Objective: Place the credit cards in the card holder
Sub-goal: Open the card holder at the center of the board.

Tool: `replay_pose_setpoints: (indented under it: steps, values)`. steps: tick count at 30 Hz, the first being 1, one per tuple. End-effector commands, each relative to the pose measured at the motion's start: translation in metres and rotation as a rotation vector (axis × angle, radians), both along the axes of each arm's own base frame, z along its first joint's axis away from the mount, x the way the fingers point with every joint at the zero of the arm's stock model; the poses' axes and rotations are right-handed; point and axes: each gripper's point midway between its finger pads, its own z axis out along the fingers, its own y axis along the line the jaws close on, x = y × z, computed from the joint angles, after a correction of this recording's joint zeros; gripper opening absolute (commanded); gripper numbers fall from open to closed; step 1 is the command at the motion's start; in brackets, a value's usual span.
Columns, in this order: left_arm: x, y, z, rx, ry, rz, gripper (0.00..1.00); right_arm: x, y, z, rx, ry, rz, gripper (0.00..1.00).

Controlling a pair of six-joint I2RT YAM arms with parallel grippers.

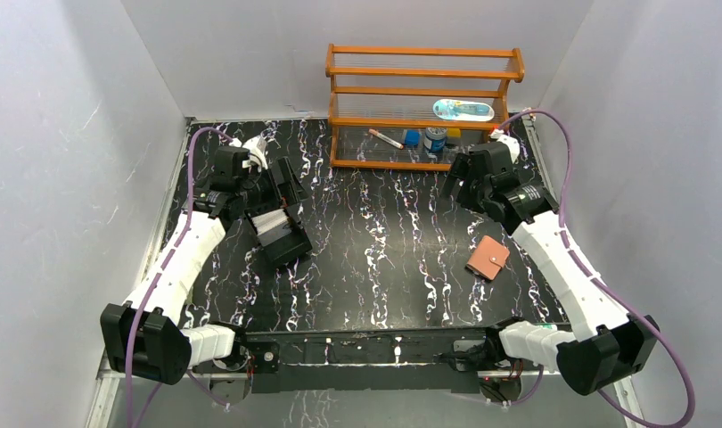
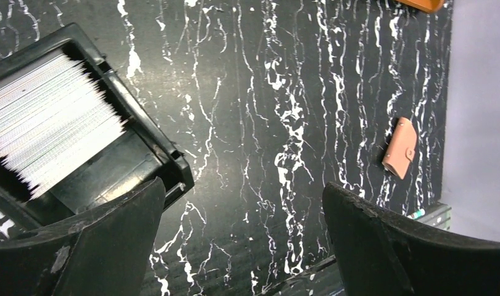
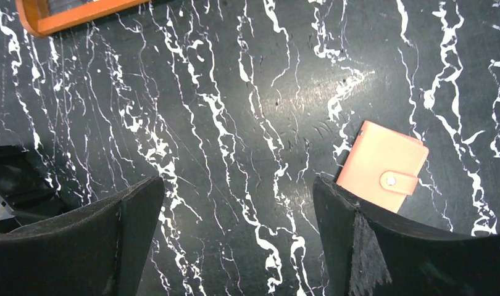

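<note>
Credit cards [image 2: 50,117], a white stack standing on edge, fill the black tray [image 2: 145,139] at nine o'clock on our table [image 1: 384,259]. We see the card holder [image 3: 383,168] lying shut, tab snapped, near four o'clock, well apart from the tray. Our left gripper [image 2: 242,243] hangs above the tray's corner, jaws spread wide and empty. Our right gripper [image 3: 235,240] hangs equally spread and empty, above the bare table between the holder and the rack. At twelve o'clock stands a wooden rack [image 1: 424,107].

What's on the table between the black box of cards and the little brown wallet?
Nothing: only bare black marbled table lies between the black tray and the card holder, clearest in the top view.
</note>
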Motion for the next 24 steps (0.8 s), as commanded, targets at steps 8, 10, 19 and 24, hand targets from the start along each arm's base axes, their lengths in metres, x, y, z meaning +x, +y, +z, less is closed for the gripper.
replay_pose_setpoints:
  steps: [8,10,19,24]
  values:
    - [-0.005,-0.009,0.0,-0.057,0.02,-0.063,0.99,-0.008,0.004,-0.023,0.083,0.145,-0.118,0.98]
    - [-0.005,-0.013,-0.005,-0.066,0.047,-0.084,0.99,-0.009,-0.004,-0.028,0.065,0.162,-0.175,0.98]
    - [-0.017,-0.056,-0.018,-0.04,0.115,-0.237,0.99,-0.011,-0.044,-0.056,-0.012,0.23,-0.396,0.84]
    - [-0.019,-0.065,-0.015,0.007,0.08,-0.251,0.99,-0.009,-0.073,-0.078,-0.053,0.263,-0.489,0.67]
